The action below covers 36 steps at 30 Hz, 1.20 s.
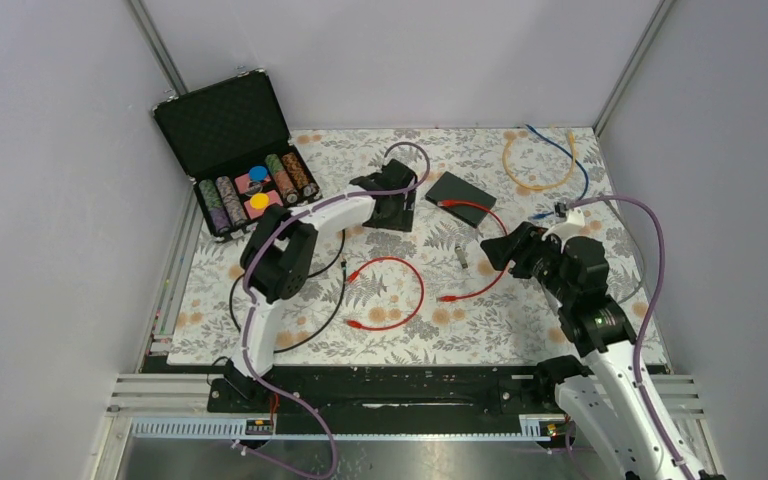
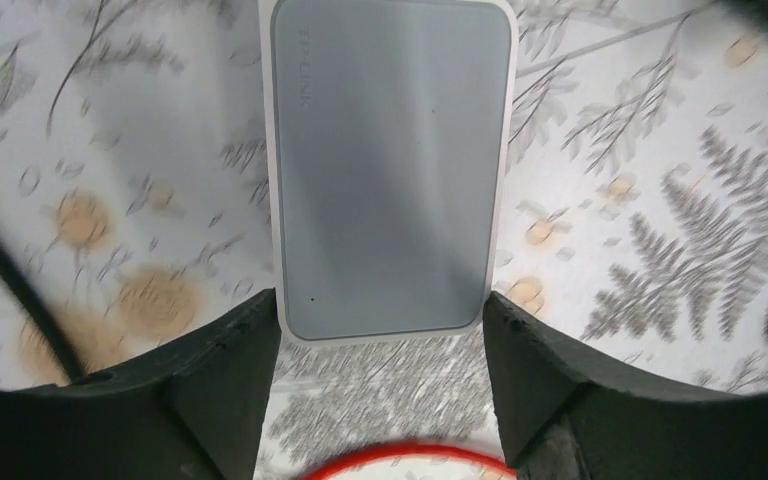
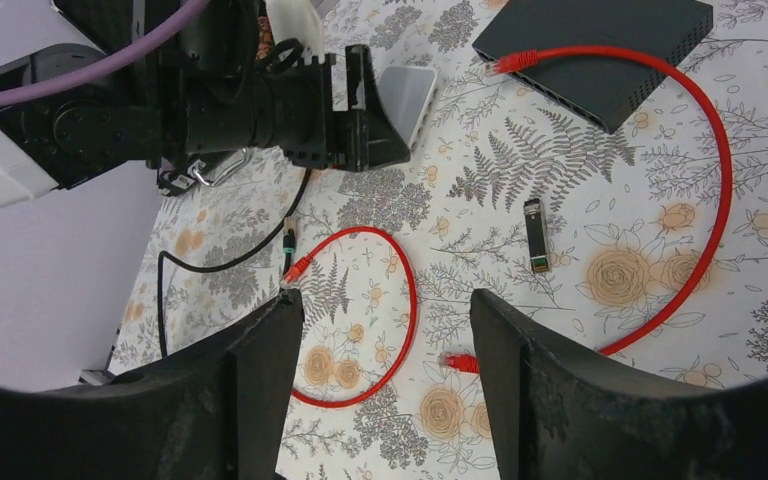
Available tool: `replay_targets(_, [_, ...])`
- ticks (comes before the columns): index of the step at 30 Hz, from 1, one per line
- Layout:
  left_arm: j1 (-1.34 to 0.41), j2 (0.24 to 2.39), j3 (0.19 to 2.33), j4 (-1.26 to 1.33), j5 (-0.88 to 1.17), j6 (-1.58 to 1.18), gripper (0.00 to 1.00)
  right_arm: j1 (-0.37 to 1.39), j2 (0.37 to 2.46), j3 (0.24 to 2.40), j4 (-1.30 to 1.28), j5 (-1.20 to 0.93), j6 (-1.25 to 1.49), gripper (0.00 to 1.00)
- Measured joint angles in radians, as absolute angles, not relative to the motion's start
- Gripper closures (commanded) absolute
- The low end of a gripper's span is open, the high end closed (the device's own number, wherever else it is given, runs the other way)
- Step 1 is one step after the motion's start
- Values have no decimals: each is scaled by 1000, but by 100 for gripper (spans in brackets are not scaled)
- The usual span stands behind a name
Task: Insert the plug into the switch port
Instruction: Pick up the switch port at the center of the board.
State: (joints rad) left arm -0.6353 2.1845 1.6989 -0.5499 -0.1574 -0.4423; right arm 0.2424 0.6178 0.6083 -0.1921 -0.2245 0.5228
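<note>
At left hand (image 2: 382,322), pale grey rounded switch (image 2: 390,170)

Chip case (image 1: 230,150) is sitting far left, switch (image 1: 460,188) lying centre, looped cable (image 1: 422,290) lying nearer, more cables (image 1: 507,160) far right.

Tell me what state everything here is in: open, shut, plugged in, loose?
Case: open.
Left gripper: astride white switch; grip unclear.
Right gripper: open, empty.
Short red cable: both ends loose.
Long red cable: one end resting on black switch, the other loose.
</note>
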Motion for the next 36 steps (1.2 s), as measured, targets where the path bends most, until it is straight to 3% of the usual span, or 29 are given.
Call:
replay_targets(11, [-641, 1891, 1289, -509, -211, -445, 42, 242, 646, 559, -197, -235, 567, 31])
replay_targets(19, [-643, 1867, 1251, -499, -231, -441, 5, 250, 726, 521, -162, -285, 621, 28])
replay_targets(21, [-643, 1867, 1251, -498, -238, -434, 1, 255, 728, 518, -163, -293, 628, 28])
replay_targets(24, [-643, 1873, 1263, -498, -249, -421, 5, 257, 712, 518, -165, -298, 630, 27])
replay_targets(27, [-644, 1896, 1291, -498, -263, -410, 20, 257, 687, 518, -170, -299, 628, 27])
replay_targets(31, [-644, 1926, 1314, -493, -270, -396, 27, 257, 678, 518, -175, -299, 628, 27])
replay_targets(36, [-645, 1936, 1316, -491, -270, -385, 49, 257, 683, 518, -175, -300, 628, 28])
